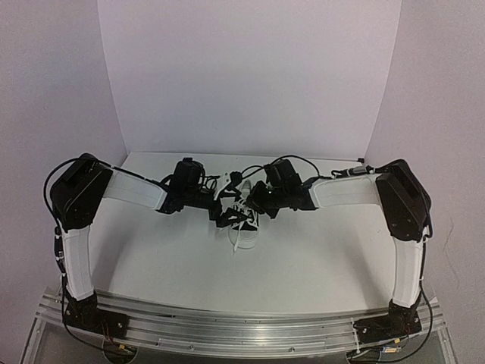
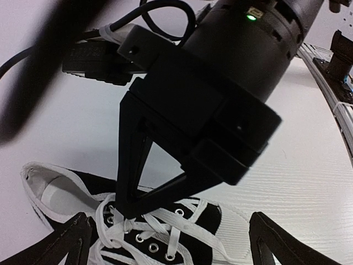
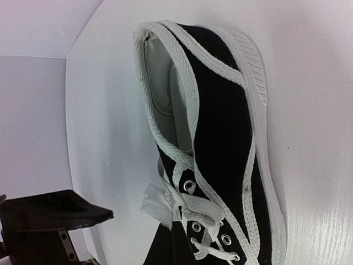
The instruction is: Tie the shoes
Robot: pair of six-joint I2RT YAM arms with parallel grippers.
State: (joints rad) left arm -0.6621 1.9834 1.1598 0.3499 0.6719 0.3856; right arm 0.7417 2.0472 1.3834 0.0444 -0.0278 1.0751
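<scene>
A small black canvas shoe (image 1: 244,230) with a white sole lies at the middle of the table, its white laces (image 2: 165,229) crossing the eyelets. My right gripper (image 3: 173,227) is shut on a bunched loop of lace (image 3: 160,201) at the top eyelets. The left wrist view shows the same right gripper (image 2: 124,208) pinching down onto the laces. My left gripper (image 2: 171,223) stands wide open over the laced part of the shoe (image 2: 231,221), one finger (image 2: 66,243) on each side, holding nothing. From above, both grippers (image 1: 226,212) (image 1: 245,210) meet over the shoe.
The white table (image 1: 318,258) is walled in by white panels at the back and sides. An aluminium rail (image 1: 242,326) carrying both arm bases runs along the near edge. The right arm's cables (image 2: 165,16) hang close above the shoe.
</scene>
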